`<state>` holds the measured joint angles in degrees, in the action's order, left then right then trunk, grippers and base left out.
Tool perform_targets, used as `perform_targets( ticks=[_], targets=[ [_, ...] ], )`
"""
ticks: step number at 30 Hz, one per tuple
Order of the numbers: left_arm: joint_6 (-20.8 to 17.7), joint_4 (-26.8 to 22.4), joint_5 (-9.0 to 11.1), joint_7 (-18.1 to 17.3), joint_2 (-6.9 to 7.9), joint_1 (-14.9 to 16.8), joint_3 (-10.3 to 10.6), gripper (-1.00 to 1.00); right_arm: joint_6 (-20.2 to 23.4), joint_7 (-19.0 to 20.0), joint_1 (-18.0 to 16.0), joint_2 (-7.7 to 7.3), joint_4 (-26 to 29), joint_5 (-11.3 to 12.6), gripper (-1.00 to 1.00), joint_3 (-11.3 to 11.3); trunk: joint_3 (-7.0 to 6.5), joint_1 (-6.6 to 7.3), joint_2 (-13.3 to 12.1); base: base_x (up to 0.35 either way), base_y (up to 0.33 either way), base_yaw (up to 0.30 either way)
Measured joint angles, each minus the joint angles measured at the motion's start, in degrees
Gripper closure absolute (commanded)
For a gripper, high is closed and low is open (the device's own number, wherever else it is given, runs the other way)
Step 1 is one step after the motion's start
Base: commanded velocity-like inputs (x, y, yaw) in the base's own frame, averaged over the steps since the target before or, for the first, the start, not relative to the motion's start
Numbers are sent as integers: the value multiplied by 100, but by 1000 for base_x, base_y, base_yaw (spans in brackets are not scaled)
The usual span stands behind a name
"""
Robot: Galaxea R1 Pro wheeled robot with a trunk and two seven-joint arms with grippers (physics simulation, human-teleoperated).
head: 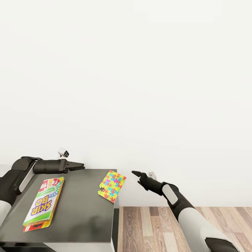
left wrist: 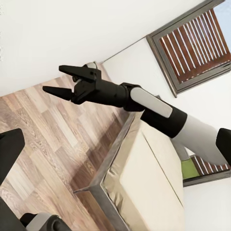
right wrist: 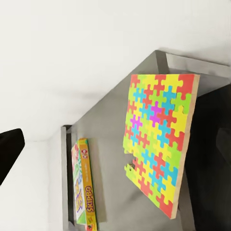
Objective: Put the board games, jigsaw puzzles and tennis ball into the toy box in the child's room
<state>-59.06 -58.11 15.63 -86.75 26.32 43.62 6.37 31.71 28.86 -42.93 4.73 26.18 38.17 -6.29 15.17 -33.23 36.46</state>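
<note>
A Skip-Bo board game box (head: 43,203) lies flat on the left of the grey table (head: 82,210). A bright multicoloured jigsaw puzzle (head: 112,186) rests at the table's far right corner, slightly over the edge. My left gripper (head: 82,165) hovers over the table's far edge, pointing right, open and empty. My right gripper (head: 134,173) hangs beyond the table's right side, a short gap from the puzzle, pointing at it. The left wrist view shows this right gripper (left wrist: 54,78) with its jaws apart and empty. In the right wrist view the puzzle (right wrist: 156,144) is close and the box (right wrist: 84,190) lies beyond it.
Wooden floor (head: 157,227) lies to the right of the table, under my right arm. A plain white wall (head: 140,87) rises right behind the table. A bed with a beige mattress (left wrist: 144,183) and a window with slatted blinds (left wrist: 192,43) appear in the left wrist view.
</note>
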Motion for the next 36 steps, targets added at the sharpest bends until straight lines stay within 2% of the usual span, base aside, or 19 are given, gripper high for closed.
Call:
perform_targets(
  ticks=[36],
  targets=[
    [0,0,0,4,11,0,-9,-100,86,56,-27,46,-9,58,-100,-27,648,-792,1447,0,0,0]
  ],
)
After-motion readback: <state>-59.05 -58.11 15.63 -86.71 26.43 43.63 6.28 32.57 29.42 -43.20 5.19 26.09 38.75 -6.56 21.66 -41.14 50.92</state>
